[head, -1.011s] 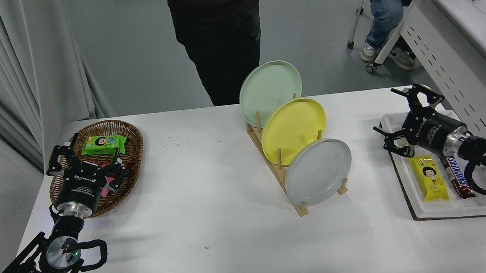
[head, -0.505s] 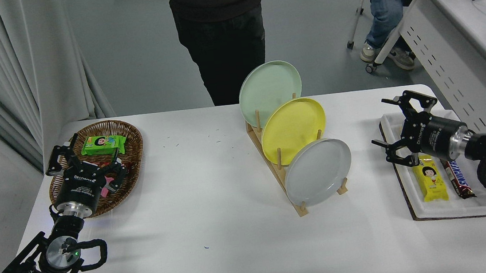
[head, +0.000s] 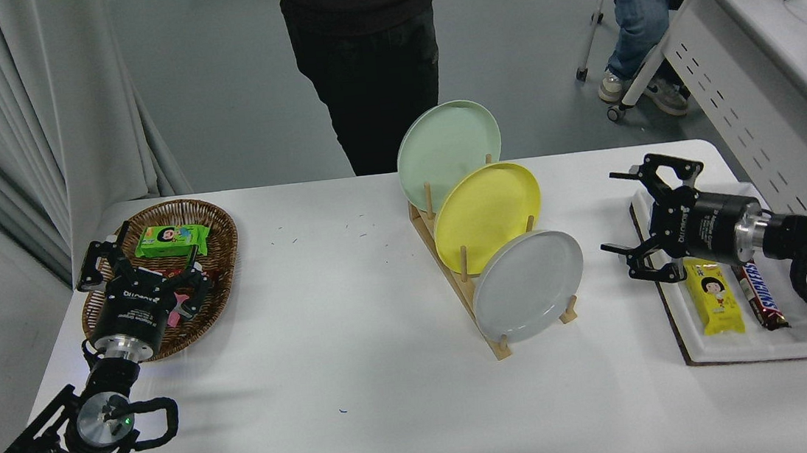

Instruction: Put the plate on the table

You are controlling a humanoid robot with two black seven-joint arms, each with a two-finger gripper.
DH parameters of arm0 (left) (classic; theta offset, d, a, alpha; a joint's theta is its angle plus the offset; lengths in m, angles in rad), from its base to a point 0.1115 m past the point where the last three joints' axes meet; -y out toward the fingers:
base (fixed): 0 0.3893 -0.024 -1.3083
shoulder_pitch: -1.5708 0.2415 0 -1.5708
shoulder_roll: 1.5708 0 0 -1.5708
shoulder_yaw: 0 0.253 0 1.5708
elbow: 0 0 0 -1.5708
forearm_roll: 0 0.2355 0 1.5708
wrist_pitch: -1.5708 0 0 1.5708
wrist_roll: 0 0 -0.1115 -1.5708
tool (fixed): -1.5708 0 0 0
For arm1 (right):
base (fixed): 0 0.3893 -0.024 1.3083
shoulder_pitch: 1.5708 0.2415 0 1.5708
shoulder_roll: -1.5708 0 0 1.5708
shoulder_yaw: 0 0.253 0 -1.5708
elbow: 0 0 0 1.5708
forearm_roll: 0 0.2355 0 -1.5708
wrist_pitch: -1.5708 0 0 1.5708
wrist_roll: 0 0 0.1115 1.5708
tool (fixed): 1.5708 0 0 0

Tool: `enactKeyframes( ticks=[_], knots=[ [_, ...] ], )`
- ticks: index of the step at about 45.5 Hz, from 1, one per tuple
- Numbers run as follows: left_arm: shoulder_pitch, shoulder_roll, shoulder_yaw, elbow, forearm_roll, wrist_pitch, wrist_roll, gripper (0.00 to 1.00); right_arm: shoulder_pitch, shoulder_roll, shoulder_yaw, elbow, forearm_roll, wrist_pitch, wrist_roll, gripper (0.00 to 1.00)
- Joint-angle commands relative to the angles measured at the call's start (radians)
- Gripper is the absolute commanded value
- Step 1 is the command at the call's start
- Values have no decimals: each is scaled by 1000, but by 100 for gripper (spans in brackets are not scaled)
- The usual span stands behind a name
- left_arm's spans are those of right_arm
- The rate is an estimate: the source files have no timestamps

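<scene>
So the grey plate [head: 528, 286] is sitting upright in the front slot of a wooden rack [head: 463, 287] in the middle of the white tabletop [head: 359, 379], leaning back a bit against the pegs, with a yellow plate [head: 488, 216] in the slot right behind it and a pale green plate [head: 447, 146] at the far end of the rack. The right hand [head: 629, 223] comes in from the right edge, pointing left toward the rack, fingers spread wide apart and holding nothing; it's near the grey plate but there's a clear gap of bare tabletop between them. It hovers over the left edge of a white tray [head: 748, 349] that has a yellow snack packet [head: 714, 298] and a brown chocolate bar [head: 759, 293] lying side by side in it. The left hand [head: 145, 270] is parked at the lower left, over the near side of a wicker basket [head: 216, 237], fingers apart too, not gripping anything as far as I can see. There's a green packet [head: 171, 239] in the basket and something pink [head: 176, 313] just under the hand. A person in dark clothes [head: 365, 60] stands at the far side of the tabletop, and someone else is seated at the top right [head: 638, 8] next to a white desk [head: 766, 73].
</scene>
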Motion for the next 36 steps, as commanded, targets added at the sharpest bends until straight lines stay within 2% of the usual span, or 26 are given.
enactKeyframes(
  ticks=[1, 13, 36],
  knots=[
    [0, 0, 0, 0, 0, 0, 0, 98, 78, 17, -63, 80, 73, -142, -1, 100],
    [0, 0, 0, 0, 1, 0, 0, 98, 70, 49, -60, 108, 78, -215, 0, 100],
    [0, 0, 0, 0, 0, 0, 0, 98, 73, 84, -20, 154, 70, -195, 0, 100]
  ],
)
